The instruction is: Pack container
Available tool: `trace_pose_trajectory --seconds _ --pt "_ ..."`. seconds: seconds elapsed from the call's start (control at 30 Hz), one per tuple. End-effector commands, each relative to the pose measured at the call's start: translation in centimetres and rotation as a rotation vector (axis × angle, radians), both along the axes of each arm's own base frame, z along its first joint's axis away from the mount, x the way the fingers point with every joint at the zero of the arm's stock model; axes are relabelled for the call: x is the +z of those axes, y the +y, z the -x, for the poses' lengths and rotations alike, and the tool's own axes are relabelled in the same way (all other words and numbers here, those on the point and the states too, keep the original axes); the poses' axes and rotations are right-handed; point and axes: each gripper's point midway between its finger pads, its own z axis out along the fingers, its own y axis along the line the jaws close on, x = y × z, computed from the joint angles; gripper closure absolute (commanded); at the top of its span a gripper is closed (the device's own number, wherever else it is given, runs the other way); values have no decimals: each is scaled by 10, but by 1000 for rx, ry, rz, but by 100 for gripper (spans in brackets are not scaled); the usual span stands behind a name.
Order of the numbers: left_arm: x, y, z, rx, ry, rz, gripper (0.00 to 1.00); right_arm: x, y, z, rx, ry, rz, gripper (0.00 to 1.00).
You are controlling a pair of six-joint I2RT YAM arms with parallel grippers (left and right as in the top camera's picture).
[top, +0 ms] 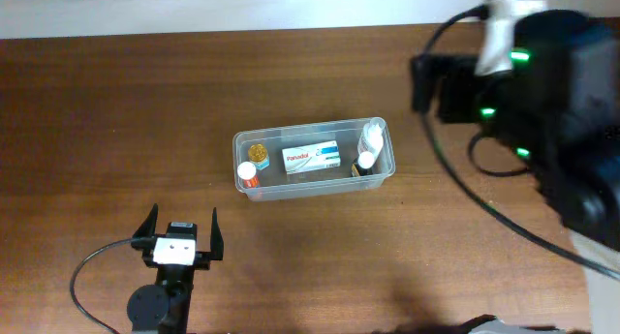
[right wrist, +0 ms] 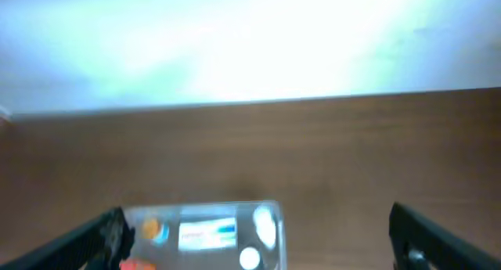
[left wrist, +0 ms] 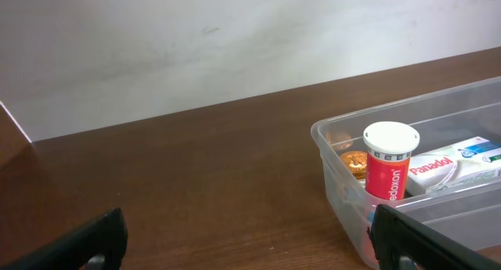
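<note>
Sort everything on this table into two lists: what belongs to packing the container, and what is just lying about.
Belongs to the job:
- container
- inside it: Panadol box, red tube with a white cap, orange-capped bottle, white-topped bottles

Just lying about:
- nothing

We take this for a robotics lab or test bench. A plain brown wood-grain table [top: 97,131] stands against a bare white wall [left wrist: 196,43]. Black cables [top: 453,177] run along the robot's arms above the table, and green status lights [top: 520,55] glow on the arm hardware at its edge.
</note>
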Motion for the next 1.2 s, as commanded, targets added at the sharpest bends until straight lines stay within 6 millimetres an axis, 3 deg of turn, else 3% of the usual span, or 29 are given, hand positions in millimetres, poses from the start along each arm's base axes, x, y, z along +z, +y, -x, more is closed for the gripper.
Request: trace_pose_trajectory --seconds 0.0,0.13,0.23,0.33,0.4,0.47,0.83,0.97,1.17 --pt "-2 3 0 10 -3 -16 1 22 -39 -4 -117 -168 -21 2" --pt "-2 2 0 10 -3 -17 1 28 -69 -5 -208 -332 -60 2" --pt "-2 2 0 10 -3 -17 1 15 -88 2 -259 -420 -70 2" --pt "-2 3 0 10 -3 -16 1 -5 -93 12 -246 -490 -28 2" --pt "-2 2 0 10 -3 -16 1 -24 -91 20 -209 -523 20 2" --pt "-2 3 0 10 -3 -16 1 -63 -91 33 -194 -559 38 1" --pt "-2 3 0 10 -3 -17 1 -190 -89 62 -161 -643 15 2" --pt "-2 3 0 10 -3 -16 1 -219 -92 69 -160 -639 18 2" --pt "-2 3 0 10 -3 -17 1 -240 -95 75 -170 -654 20 2"
